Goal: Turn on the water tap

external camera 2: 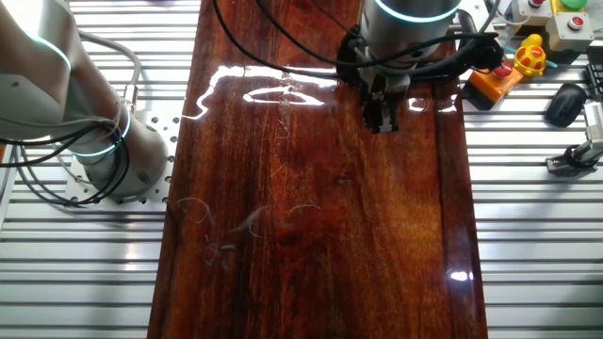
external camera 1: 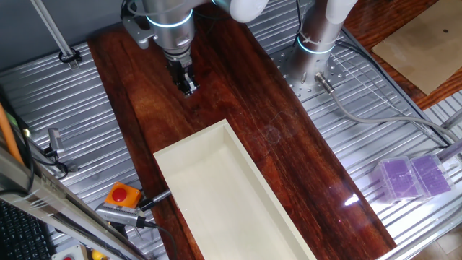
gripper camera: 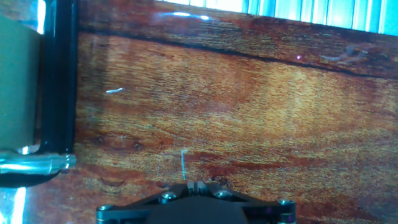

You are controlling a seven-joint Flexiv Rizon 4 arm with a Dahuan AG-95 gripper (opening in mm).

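Note:
No water tap shows clearly in either fixed view. In the hand view a short chrome cylinder [gripper camera: 32, 163] lies at the lower left, beside a black upright bar [gripper camera: 59, 81]; I cannot tell what they are. My gripper [external camera 1: 188, 87] hangs over the bare dark wooden table top [external camera 1: 238, 101], beyond the far end of a cream rectangular basin [external camera 1: 216, 195]. It also shows in the other fixed view [external camera 2: 381, 119] and at the bottom edge of the hand view [gripper camera: 194, 185]. Its fingers are pressed together with nothing between them.
An orange box with a red button [external camera 1: 123, 194] and a grey handle lie at the table's left edge. A purple compartment box [external camera 1: 413, 177] sits on the metal surface at right. An arm base [external camera 2: 99, 141] stands left of the table; a black mouse [external camera 2: 565, 102] lies right.

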